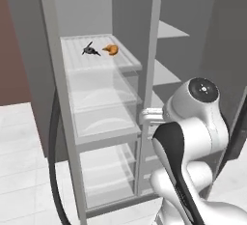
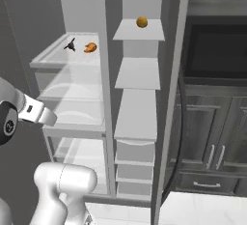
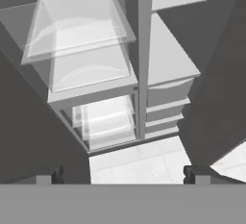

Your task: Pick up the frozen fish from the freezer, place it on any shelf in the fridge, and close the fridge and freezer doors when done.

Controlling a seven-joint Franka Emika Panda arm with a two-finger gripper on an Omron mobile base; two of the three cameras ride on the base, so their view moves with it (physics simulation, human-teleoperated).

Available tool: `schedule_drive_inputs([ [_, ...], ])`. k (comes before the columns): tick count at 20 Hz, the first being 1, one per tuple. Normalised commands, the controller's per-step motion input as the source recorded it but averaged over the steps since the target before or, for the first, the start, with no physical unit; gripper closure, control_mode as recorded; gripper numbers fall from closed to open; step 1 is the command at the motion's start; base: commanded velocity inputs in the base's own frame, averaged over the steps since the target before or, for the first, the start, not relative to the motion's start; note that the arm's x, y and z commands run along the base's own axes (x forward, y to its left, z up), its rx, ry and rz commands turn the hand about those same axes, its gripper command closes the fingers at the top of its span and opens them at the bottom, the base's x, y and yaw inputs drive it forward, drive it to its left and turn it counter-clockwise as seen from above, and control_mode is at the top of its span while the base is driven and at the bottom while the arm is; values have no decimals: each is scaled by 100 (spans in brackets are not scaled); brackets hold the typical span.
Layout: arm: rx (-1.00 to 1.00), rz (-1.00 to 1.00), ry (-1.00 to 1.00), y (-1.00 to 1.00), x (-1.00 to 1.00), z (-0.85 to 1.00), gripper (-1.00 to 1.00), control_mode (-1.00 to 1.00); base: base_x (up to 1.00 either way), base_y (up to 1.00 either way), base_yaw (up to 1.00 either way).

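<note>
Fridge (image 1: 103,122) fills left-center of left base frame, freezer (image 2: 137,108) center of right base frame, both doors open. Top clear shelf (image 1: 126,61) upper left holds fish (image 1: 89,50) just beside an orange pastry (image 1: 111,49), apart. Orange ball (image 2: 142,22) on top freezer shelf. Claw (image 3: 123,175) at bottom of hand frame, wide, holding nothing.

one fish (image 1: 89,50), one croissant (image 1: 111,49) and one orange ball (image 2: 142,22) — three flat grey shelves (image 2: 138,77), three grey drawers (image 2: 135,151).
</note>
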Motion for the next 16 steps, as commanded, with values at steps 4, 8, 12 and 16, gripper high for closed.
schedule_drive_inputs([
  [4,0,0,0,0,0,0,-100,100,-65,-1,-10],
  [8,0,0,0,0,0,0,-100,100,-64,0,-7],
  [12,0,0,0,0,0,0,-100,100,-59,-1,-4],
  [16,0,0,0,0,0,0,-100,100,-53,-5,-1],
])
